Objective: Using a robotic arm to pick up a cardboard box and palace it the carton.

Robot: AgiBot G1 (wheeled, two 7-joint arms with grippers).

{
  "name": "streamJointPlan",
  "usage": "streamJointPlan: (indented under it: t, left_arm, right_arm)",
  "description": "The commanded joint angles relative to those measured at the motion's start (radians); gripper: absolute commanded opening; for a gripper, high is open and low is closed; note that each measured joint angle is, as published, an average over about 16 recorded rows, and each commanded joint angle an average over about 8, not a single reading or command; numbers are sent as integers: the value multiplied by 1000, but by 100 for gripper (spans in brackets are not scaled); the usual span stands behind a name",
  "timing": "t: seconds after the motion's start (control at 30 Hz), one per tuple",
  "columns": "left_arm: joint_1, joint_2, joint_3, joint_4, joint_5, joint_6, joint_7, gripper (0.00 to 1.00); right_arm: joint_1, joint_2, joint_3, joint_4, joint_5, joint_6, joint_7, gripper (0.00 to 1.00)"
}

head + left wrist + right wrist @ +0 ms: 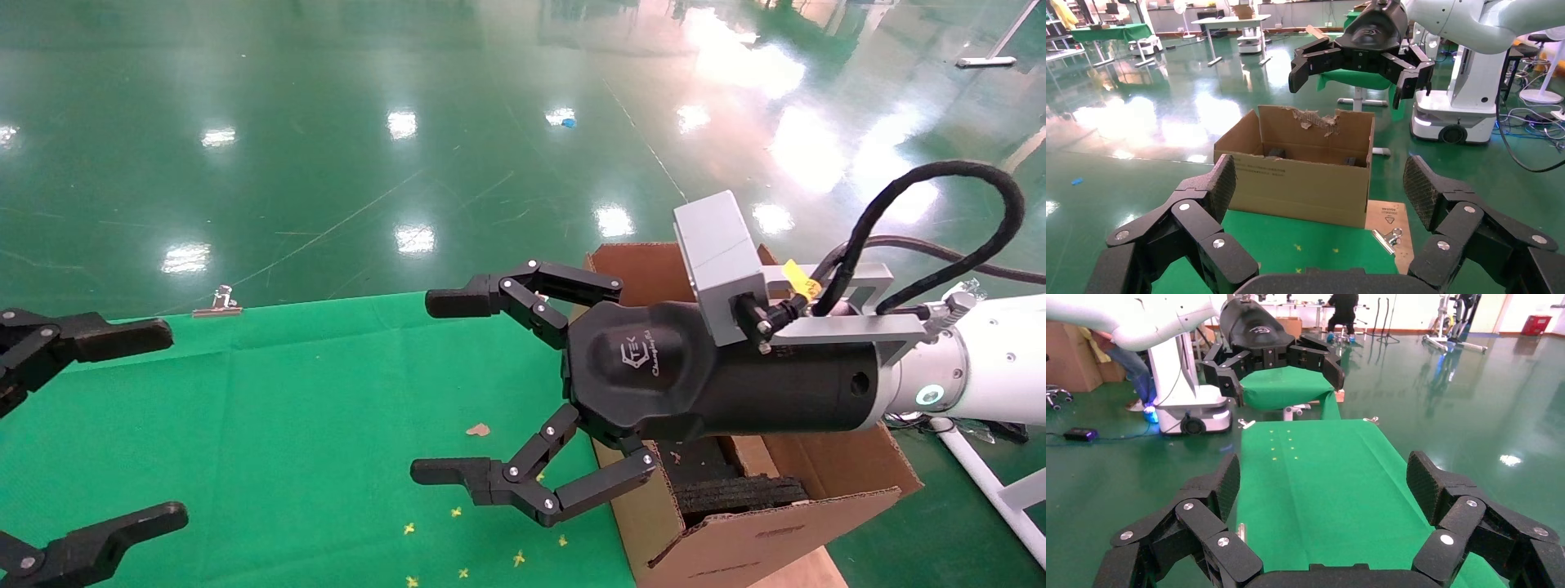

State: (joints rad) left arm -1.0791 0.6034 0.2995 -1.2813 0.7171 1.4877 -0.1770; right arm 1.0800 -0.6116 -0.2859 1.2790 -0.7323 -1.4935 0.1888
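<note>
Right gripper [458,388] hangs spread and empty, the carton [760,523] directly beneath its wrist. The cardboard box shows; probably light, stiff, best pinched across opposite sides.

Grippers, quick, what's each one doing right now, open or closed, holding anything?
Left gripper: jaws open, empty, above the green table.
Right gripper: jaws open, empty, beside the carton.

Two grippers are in view, both spread open: the left gripper [122,429] at the table's left edge and the right gripper [458,388] above its right edge. One carton [784,498] stands against that right edge. Two metal binder clips [219,300] show, at the table's [270,425] corners.
</note>
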Motion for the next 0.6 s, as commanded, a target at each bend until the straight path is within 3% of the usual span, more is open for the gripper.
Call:
streamJointPlan:
  t: [0.03, 0.6]
  left_arm:
    - [0, 0, 0, 0, 0, 0, 0, 100]
    - [0, 0, 0, 0, 0, 0, 0, 100]
  right_arm:
    - [0, 0, 0, 0, 0, 0, 0, 100]
    - [0, 0, 0, 0, 0, 0, 0, 100]
